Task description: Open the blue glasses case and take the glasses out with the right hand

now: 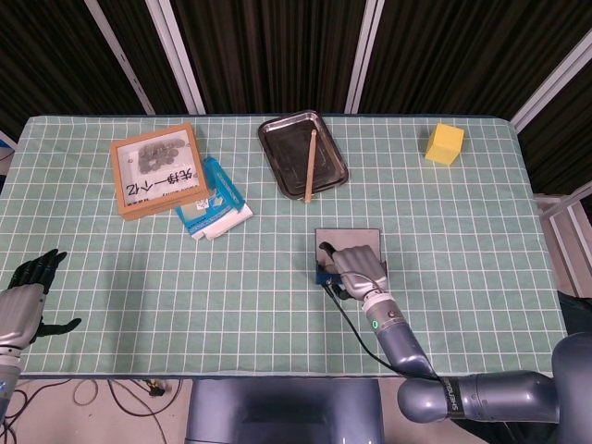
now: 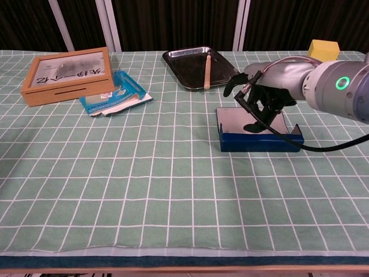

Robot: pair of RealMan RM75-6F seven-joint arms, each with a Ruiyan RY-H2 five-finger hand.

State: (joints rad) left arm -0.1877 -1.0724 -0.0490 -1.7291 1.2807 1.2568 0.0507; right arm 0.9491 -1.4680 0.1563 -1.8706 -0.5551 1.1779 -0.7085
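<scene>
Currently the blue glasses case sits right of table centre, with its lid swung flat toward 12 o'clock. The right hand hovers over the open tray with its fingers curled above it; nothing is visibly held, and the glasses themselves cannot be made out in either view (the hand covers most of the interior). The left hand hovers at the table's 8 o'clock edge, spread and empty.

Judged step: drawing back toward 6 o'clock after opening the case's lid. To take the glasses out well next:

- Lower the fingers straight down — avoid dragging toward 6 o'clock, which would likely push the light case along the cloth.
- Close on the frame's bridge or a folded arm, not on a lens.
- Lift vertically until clear of the case walls before moving away.
- Keep clear of the steel tray and wooden stick at 11 o'clock.
</scene>
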